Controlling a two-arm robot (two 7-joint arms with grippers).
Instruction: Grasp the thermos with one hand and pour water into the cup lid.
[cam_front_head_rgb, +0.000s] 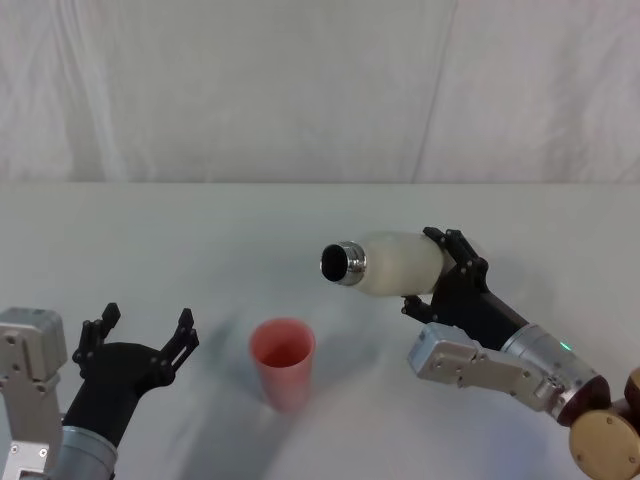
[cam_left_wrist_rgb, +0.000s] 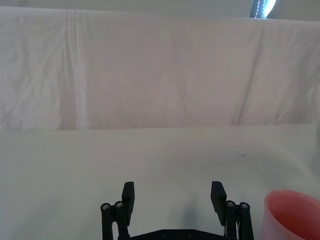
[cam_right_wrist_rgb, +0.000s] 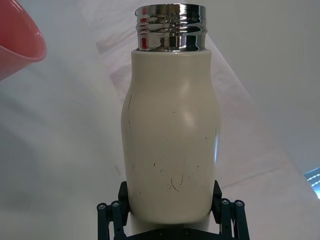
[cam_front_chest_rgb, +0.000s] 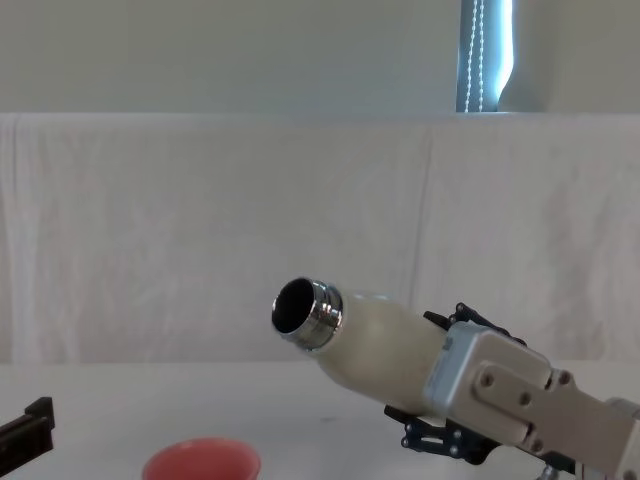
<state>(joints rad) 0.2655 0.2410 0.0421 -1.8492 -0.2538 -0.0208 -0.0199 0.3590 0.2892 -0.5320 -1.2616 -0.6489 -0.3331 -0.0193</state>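
My right gripper (cam_front_head_rgb: 440, 270) is shut on the lower body of the cream-white thermos (cam_front_head_rgb: 395, 263), which it holds in the air tilted almost level. The chrome neck (cam_front_head_rgb: 343, 262) with its open mouth points left, above and to the right of the pink cup lid (cam_front_head_rgb: 282, 361). That cup lid stands upright on the table, and its rim shows in the chest view (cam_front_chest_rgb: 201, 462) and the right wrist view (cam_right_wrist_rgb: 17, 42). In the right wrist view the thermos (cam_right_wrist_rgb: 171, 145) sits between the black fingers (cam_right_wrist_rgb: 114, 217). My left gripper (cam_front_head_rgb: 140, 338) rests open near the table's front left, left of the cup lid (cam_left_wrist_rgb: 292, 215).
A white cloth hangs as a backdrop (cam_front_head_rgb: 320, 90) behind the white table. Bare tabletop lies between the left gripper and the cup lid.
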